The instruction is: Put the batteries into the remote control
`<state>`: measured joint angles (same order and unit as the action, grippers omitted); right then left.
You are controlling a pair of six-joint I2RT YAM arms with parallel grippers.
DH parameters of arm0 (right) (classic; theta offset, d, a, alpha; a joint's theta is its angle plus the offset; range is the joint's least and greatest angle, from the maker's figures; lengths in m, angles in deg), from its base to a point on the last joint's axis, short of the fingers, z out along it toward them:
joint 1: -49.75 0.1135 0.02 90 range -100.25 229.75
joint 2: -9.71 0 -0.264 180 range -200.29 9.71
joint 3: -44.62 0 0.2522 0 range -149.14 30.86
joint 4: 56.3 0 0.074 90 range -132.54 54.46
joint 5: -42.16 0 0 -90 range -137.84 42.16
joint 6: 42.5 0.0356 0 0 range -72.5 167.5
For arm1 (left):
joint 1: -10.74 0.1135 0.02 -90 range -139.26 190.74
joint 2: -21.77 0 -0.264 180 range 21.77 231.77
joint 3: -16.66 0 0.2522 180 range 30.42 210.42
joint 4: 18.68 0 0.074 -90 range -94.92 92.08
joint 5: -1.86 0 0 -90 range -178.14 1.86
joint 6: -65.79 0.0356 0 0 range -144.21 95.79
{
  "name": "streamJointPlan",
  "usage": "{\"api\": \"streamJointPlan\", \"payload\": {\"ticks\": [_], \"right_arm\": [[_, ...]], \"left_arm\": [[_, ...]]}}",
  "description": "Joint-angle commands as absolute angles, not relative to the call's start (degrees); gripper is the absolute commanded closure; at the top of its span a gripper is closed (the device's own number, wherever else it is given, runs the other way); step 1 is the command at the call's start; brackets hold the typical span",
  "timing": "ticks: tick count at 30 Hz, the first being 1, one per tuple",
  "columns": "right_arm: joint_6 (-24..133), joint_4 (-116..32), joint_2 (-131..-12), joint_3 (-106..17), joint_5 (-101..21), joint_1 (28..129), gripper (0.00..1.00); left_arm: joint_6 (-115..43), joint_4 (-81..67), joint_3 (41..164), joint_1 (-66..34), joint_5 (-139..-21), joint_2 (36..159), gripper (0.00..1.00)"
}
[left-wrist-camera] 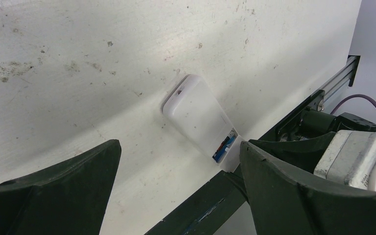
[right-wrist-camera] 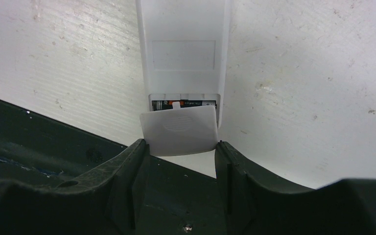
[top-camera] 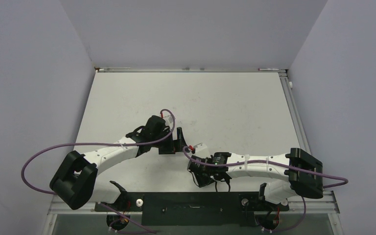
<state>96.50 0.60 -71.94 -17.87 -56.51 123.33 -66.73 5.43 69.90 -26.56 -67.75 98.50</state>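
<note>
Right wrist view: the remote (right-wrist-camera: 183,49) lies back-up on the table, running from the top centre of the frame down to the middle. Its battery bay at the lower end is open, and a dark battery (right-wrist-camera: 186,104) sits inside. My right claw (right-wrist-camera: 180,154) is closed narrowly on a small white battery cover (right-wrist-camera: 178,132), pinched by its side edges and held just below the bay, overlapping its lip.

Left wrist view: the remote is at centre, and a blue battery (left-wrist-camera: 226,143) shows at its lower right end. My left claw (left-wrist-camera: 178,147) is spread wide, holds nothing and straddles the remote without touching it.

I judge both batteries are seated and I am at the closing step. Next I need to slide the cover square into its slot, perhaps bracing the remote with the left claw.

The table (top-camera: 215,98) is white and scuffed with grey marks. Plain pale walls (top-camera: 191,29) enclose it, and purple cables (top-camera: 44,152) trail from both arms.
</note>
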Motion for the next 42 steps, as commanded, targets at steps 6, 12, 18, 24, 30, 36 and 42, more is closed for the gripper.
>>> {"api": "streamJointPlan", "payload": {"ticks": [6, 12, 18, 24, 30, 36, 42], "right_arm": [[97.7, -0.8, -71.2, -16.9, -58.7, 123.7, 0.86], [97.9, 0.0, -71.0, -17.1, -59.1, 123.7, 0.87], [98.6, 0.5, -69.2, -16.7, -59.8, 123.7, 0.86], [98.4, 1.0, -69.4, -17.3, -60.2, 123.7, 0.86], [98.2, 0.6, -70.4, -17.4, -59.8, 123.6, 0.86], [98.3, 0.0, -71.3, -17.5, -59.6, 123.6, 0.86], [98.4, -1.0, -72.4, -17.5, -59.3, 123.5, 0.86]], "left_arm": [[-65.6, 5.2, 71.2, -26.1, -67.0, 96.5, 0.11], [-66.0, 5.5, 70.7, -26.1, -67.2, 94.4, 0.11], [-65.8, 6.3, 70.5, -26.1, -67.8, 92.2, 0.11], [-65.7, 6.8, 69.5, -26.0, -68.0, 90.3, 0.10], [-65.3, 6.8, 69.2, -25.5, -67.7, 90.2, 0.10], [-65.3, 6.3, 69.2, -25.2, -67.2, 90.6, 0.10], [-65.0, 6.3, 68.8, -25.0, -67.0, 90.4, 0.10]]}}
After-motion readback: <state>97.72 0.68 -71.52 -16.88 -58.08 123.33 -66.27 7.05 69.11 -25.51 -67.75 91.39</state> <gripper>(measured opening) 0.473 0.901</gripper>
